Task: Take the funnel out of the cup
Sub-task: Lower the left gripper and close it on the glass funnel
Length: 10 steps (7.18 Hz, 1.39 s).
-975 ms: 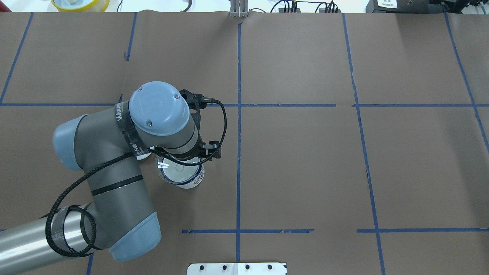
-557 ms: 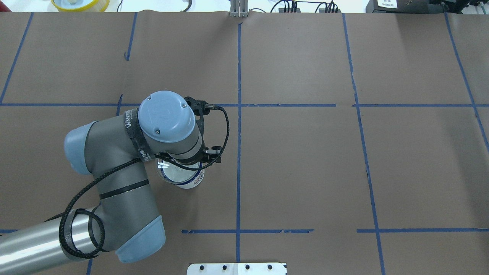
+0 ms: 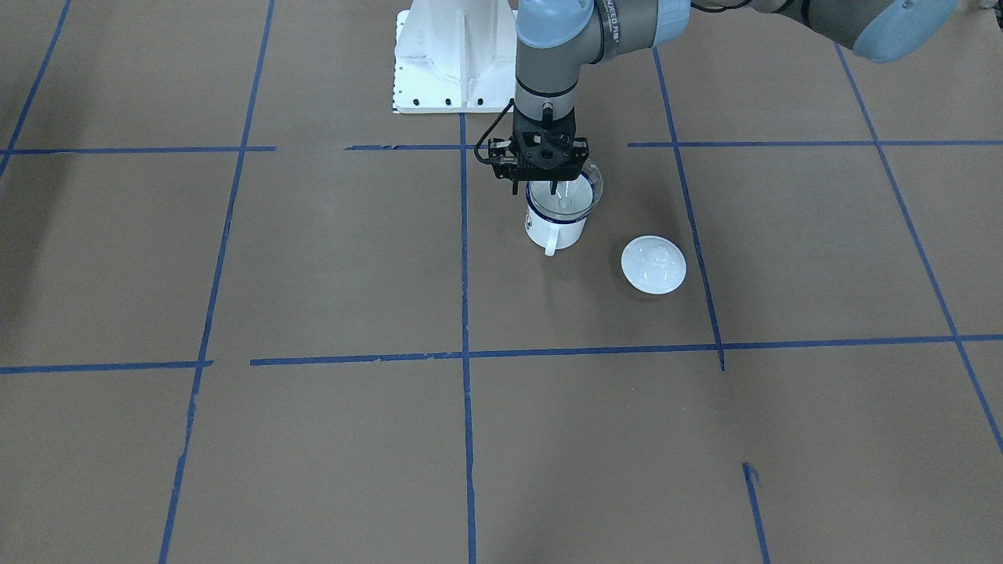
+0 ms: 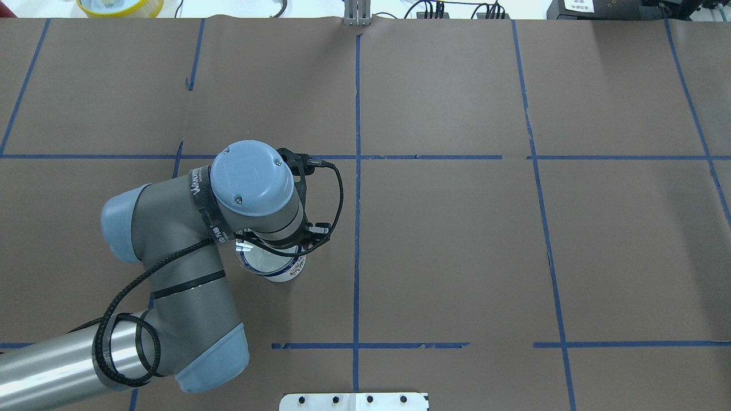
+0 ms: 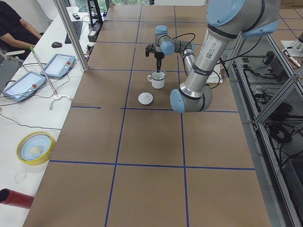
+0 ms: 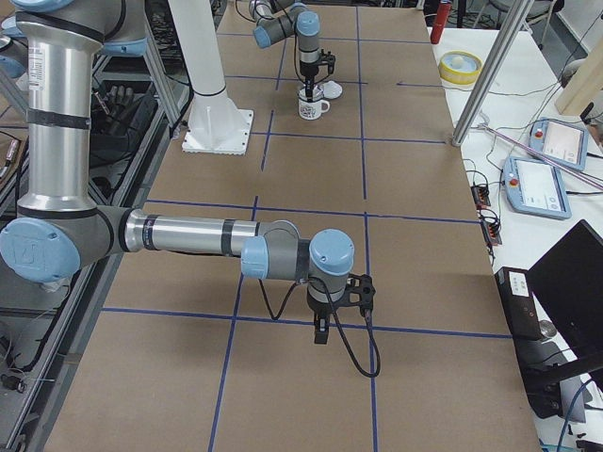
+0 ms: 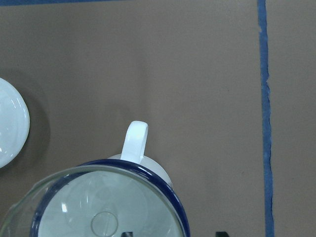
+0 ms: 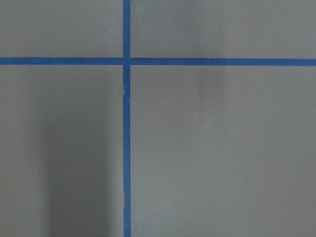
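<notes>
The white enamel cup (image 3: 555,232) with a dark blue rim stands on the table, its handle toward the front-facing camera. The clear funnel (image 3: 578,193) sits in its mouth. Both also show in the left wrist view, the funnel (image 7: 98,207) inside the cup's rim (image 7: 168,190). My left gripper (image 3: 534,189) hangs straight down over the cup, open, with one finger inside the funnel's bowl and one outside the rim. In the overhead view the wrist hides it, and only part of the cup (image 4: 285,275) shows. My right gripper (image 6: 320,335) shows only in the exterior right view, and it is open.
A flat white round lid (image 3: 653,265) with a knob lies on the table beside the cup, on the robot's left. The brown table cover (image 3: 313,258) carries blue tape lines. The white robot base (image 3: 450,55) stands behind the cup.
My left wrist has moved a little to the right and toward the robot in the overhead view and now covers more of the cup. The cup and funnel have not moved.
</notes>
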### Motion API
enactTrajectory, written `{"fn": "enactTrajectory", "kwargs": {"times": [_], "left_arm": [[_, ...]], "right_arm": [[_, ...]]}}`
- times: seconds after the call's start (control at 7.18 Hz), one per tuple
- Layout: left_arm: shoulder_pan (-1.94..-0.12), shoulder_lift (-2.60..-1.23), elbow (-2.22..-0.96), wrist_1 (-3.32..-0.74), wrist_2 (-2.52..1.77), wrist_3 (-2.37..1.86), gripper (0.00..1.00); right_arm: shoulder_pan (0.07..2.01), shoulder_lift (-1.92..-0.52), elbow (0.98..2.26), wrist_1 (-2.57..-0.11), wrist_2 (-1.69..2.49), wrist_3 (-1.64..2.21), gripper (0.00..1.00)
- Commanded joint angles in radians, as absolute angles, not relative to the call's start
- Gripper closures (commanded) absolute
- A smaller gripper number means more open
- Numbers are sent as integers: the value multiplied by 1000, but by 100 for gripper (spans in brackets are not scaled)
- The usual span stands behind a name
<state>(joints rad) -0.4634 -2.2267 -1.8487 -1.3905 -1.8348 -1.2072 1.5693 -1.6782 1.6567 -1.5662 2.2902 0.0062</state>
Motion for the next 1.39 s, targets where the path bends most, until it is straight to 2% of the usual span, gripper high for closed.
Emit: {"fn": "enactTrajectory", "kwargs": {"times": [0.0, 0.14, 0.56, 0.98, 1.25], "left_arm": [[-463, -2227, -1848, -1391, -1836, -1207, 75], [-463, -2227, -1853, -1390, -1835, -1207, 87], [-466, -2226, -1888, -1385, -1835, -1206, 98], [-483, -2239, -2052, -1208, -1835, -1206, 100], [-569, -2319, -2146, -1026, -1836, -1206, 100]], "right_arm": [[1569, -1678, 1657, -1566, 2290, 6, 0], [1569, -1678, 1657, -1566, 2290, 6, 0], [1569, -1678, 1657, -1566, 2290, 6, 0], [1569, -1678, 1657, -1566, 2290, 6, 0], [1569, -1678, 1657, -1566, 2290, 6, 0]]}}
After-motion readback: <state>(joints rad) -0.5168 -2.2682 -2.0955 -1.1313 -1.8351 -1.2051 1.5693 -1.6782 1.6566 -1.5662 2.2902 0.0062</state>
